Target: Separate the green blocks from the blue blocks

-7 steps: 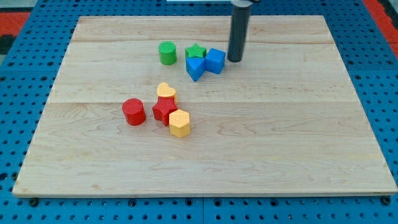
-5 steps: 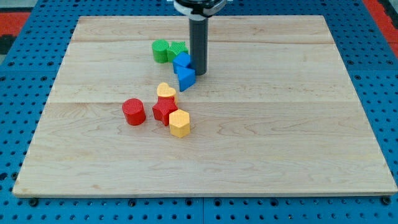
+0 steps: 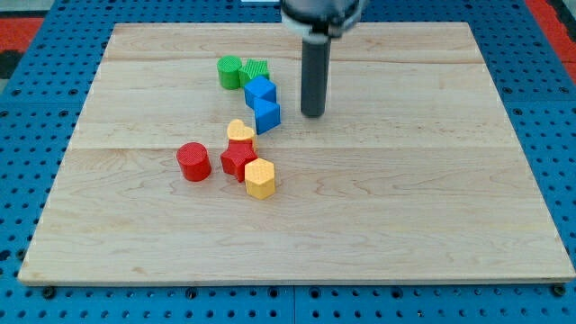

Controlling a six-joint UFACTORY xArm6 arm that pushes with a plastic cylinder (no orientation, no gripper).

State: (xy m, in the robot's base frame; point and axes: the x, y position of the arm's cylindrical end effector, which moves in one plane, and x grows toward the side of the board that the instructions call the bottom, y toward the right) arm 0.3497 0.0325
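A green cylinder [image 3: 229,71] and a green star block [image 3: 256,71] sit side by side near the view's top, touching. A blue cube [image 3: 260,92] lies just below the green star, touching it. A second blue block [image 3: 267,116], wedge-like, lies right below the cube. My tip [image 3: 312,113] rests on the board to the right of the two blue blocks, a small gap away from them.
A yellow heart block [image 3: 240,133], a red star block [image 3: 238,158] and a yellow hexagon block [image 3: 260,178] cluster below the blue blocks. A red cylinder [image 3: 193,161] stands to their left. The wooden board [image 3: 432,198] lies on a blue pegboard.
My tip swept left, pushing the blue and green blocks leftwards into a tighter group, then drew back to the right. The red and yellow blocks have not moved.
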